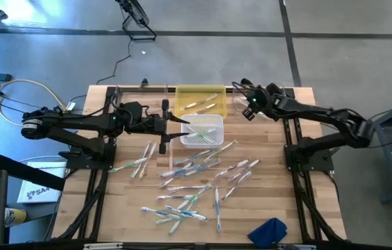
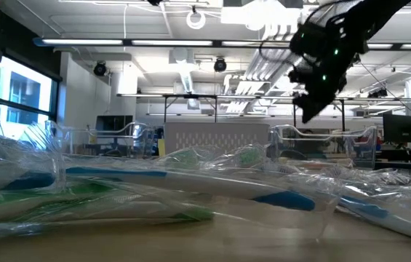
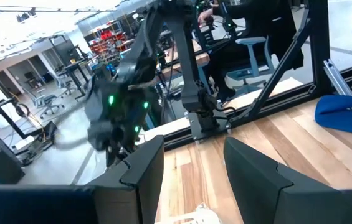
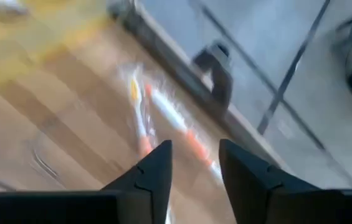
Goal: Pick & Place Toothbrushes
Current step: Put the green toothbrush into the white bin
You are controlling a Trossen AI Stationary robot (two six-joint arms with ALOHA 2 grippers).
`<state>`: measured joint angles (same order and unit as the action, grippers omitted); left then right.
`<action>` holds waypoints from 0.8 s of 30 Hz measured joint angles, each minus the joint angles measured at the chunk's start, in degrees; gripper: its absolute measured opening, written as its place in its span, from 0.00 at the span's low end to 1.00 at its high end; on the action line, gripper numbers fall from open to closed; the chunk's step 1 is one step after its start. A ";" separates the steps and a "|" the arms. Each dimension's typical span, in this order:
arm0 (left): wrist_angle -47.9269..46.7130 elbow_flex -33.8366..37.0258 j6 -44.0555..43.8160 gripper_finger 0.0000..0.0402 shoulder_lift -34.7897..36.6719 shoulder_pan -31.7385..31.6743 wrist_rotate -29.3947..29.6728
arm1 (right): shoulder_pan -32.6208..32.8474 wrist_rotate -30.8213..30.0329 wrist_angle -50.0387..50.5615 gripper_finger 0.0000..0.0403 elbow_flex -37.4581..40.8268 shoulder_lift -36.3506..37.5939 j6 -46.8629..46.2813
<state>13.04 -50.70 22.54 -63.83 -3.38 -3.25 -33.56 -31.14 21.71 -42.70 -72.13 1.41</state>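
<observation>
Several toothbrushes [image 1: 189, 184] in clear wrappers lie scattered on the wooden table. A yellow basket [image 1: 199, 90] at the far edge and a white basket [image 1: 218, 119] in front of it each hold a few. My right gripper [image 4: 194, 146] [image 1: 245, 110] hangs open, tilted down, above the table just right of the yellow basket. Below its fingers two wrapped toothbrushes with orange accents [image 4: 163, 115] lie in a clear bin. My left gripper [image 3: 191, 146] is open and level at the white basket's left side [image 1: 185, 122], with nothing between its fingers.
A blue cloth [image 1: 268, 230] lies at the table's near right corner. A dark rail [image 4: 163, 56] runs along the far edge close to the right gripper. Bare wood shows at the table's right side [image 1: 272, 173].
</observation>
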 joint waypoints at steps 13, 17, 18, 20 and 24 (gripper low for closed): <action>-1.23 0.00 0.15 0.40 0.00 0.00 -0.01 | 12.90 16.48 -11.62 0.12 -0.02 15.03 -4.60; -1.66 0.00 0.16 0.40 0.00 0.00 0.06 | 15.76 22.85 -14.31 0.09 -0.02 15.62 -4.68; -1.67 0.00 0.16 0.40 0.00 0.00 0.52 | 16.28 24.07 -14.27 0.08 -0.02 15.60 -4.66; -2.23 0.00 0.15 0.40 0.00 0.00 1.36 | 17.06 25.49 -14.54 0.08 -0.02 15.60 -4.68; -4.34 0.00 0.16 0.40 0.00 0.00 3.23 | 18.41 25.67 -14.60 0.08 -0.02 15.49 -5.00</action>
<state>8.70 -50.70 22.70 -63.83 -3.38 -0.03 -15.15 -5.46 7.11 -42.72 -56.64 -3.59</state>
